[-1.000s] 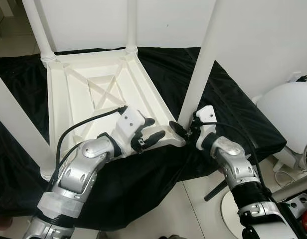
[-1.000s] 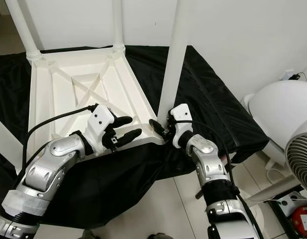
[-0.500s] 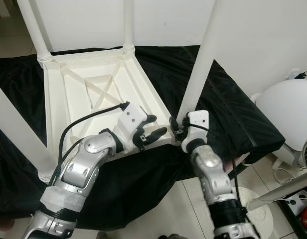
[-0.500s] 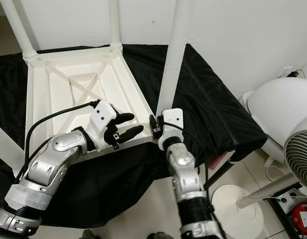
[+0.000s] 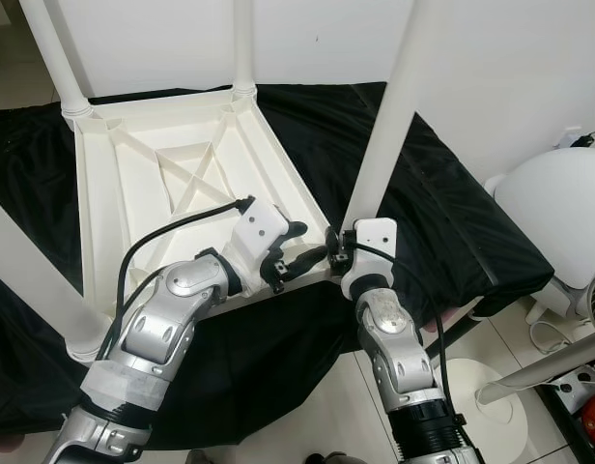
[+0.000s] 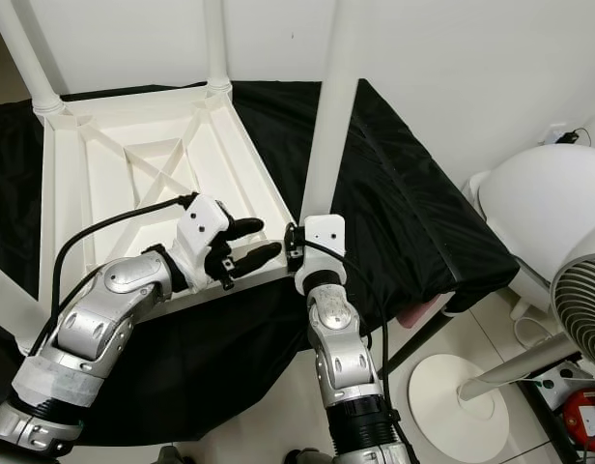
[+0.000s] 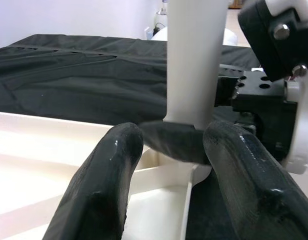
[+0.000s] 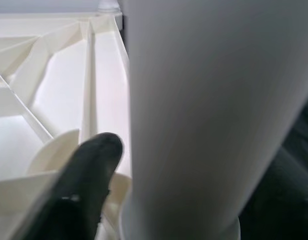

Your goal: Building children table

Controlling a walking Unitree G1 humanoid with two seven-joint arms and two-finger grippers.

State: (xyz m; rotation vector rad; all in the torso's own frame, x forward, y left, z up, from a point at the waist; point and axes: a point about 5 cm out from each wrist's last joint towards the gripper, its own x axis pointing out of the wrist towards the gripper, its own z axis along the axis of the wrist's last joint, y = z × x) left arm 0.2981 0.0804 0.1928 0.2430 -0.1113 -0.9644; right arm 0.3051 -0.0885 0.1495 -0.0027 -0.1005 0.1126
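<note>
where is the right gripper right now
In the left eye view the right gripper is at the base of the white table leg on the near right corner of the upturned white table, close to the left gripper.

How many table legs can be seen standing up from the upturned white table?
4. One at the far left corner, one at the far right corner, one at the near right corner by the right gripper, one at the near left corner.
</note>
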